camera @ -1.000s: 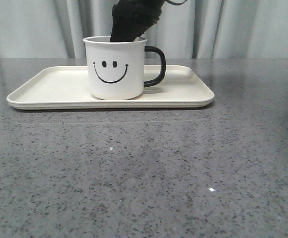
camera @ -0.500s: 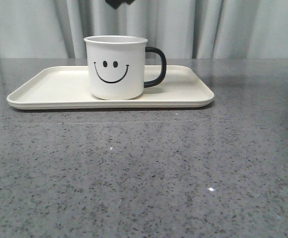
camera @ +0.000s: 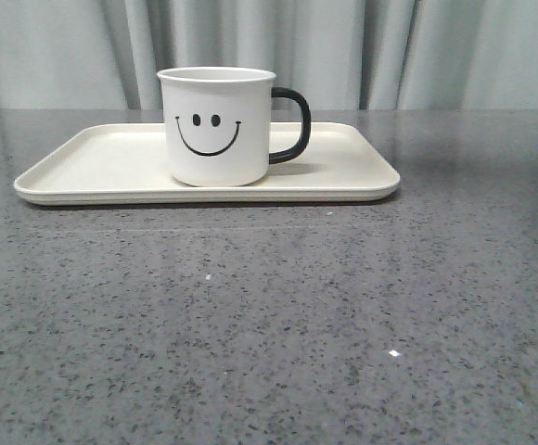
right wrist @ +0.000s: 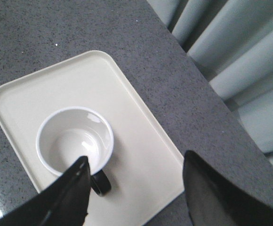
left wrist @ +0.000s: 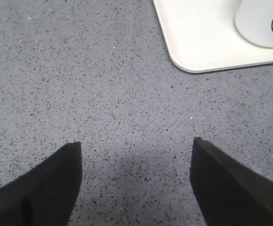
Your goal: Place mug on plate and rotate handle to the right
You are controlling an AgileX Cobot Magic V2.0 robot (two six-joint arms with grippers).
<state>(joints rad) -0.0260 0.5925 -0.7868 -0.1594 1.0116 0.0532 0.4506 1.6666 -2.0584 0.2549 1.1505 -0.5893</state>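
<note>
I'm seeing the right gripper (right wrist: 134, 188) gone from the top of the front view, now hovering released above the white smiley-face mug (camera: 217, 126). The mug is standing upright centre-frame on the cream rectangular plate (camera: 93, 171), black loop handle (camera: 292, 125) pointing right. The left gripper (left wrist: 135, 181) is hanging spread over the grey speckled table (camera: 269, 324).

Soft, even light; soft, faint shadows.

mug (camera: 217, 126): white (black smiley) | handle (camera: 293, 125): black | plate (camera: 102, 162): cream | table (camera: 269, 315): grey speckled
</note>
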